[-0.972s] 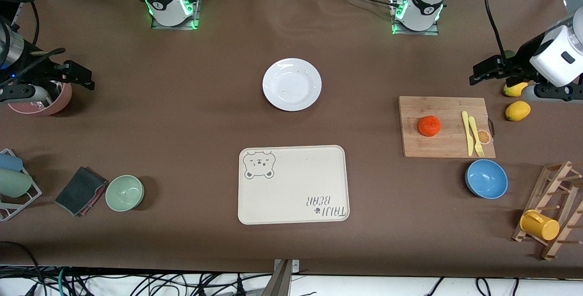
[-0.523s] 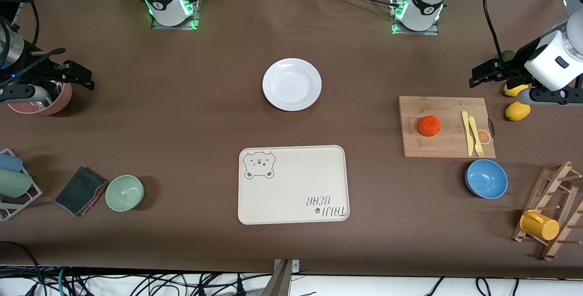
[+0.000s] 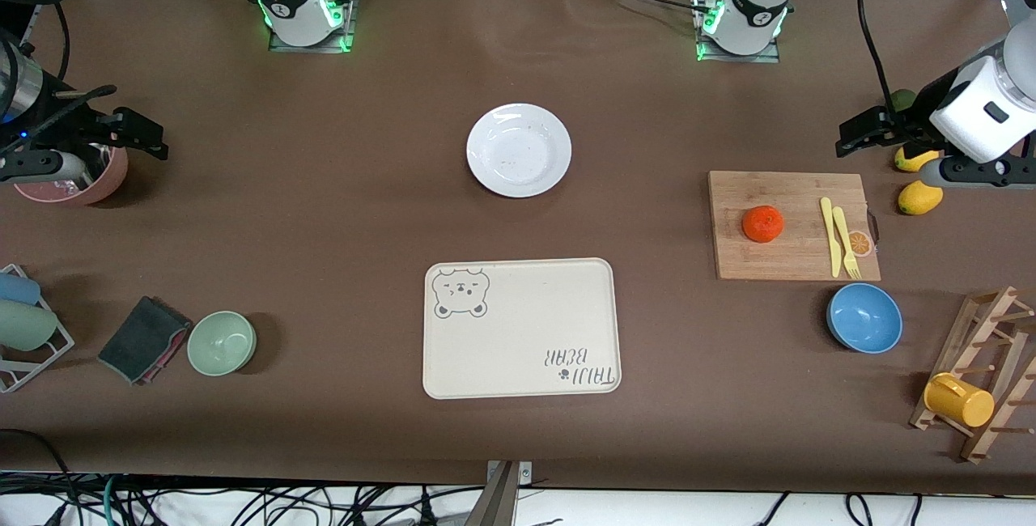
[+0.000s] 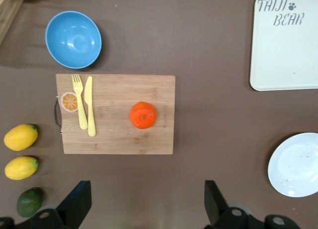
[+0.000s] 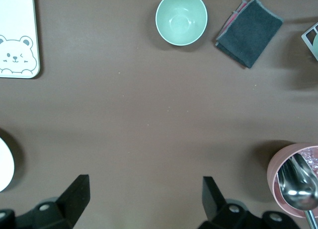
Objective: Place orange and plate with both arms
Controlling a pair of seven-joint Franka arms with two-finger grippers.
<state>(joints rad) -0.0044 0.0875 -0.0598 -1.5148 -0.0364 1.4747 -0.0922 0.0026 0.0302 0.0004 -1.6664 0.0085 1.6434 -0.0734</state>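
The orange [image 3: 762, 223] lies on a wooden cutting board [image 3: 793, 194] toward the left arm's end of the table, also seen in the left wrist view as the orange [image 4: 143, 114]. The white plate [image 3: 518, 150] lies bare mid-table, farther from the front camera than the bear tray. My left gripper [image 3: 859, 128] hangs open and empty in the air beside the board, over the table near the lemons; its own view shows its gripper [image 4: 147, 191] over bare table. My right gripper [image 3: 137, 136] waits open and empty over a pink cup; its gripper [image 5: 144, 187] holds nothing.
A yellow fork and knife [image 3: 838, 236] share the board. Two lemons [image 3: 920, 197], a blue bowl [image 3: 864, 317] and a wooden rack with a yellow mug [image 3: 959, 399] surround it. The bear tray [image 3: 520, 328], green bowl [image 3: 222, 342], grey cloth [image 3: 144, 338] and pink cup [image 3: 77, 178] lie elsewhere.
My left arm's wrist has barely moved, with the gripper still open. The right arm, orange and plate have not moved.
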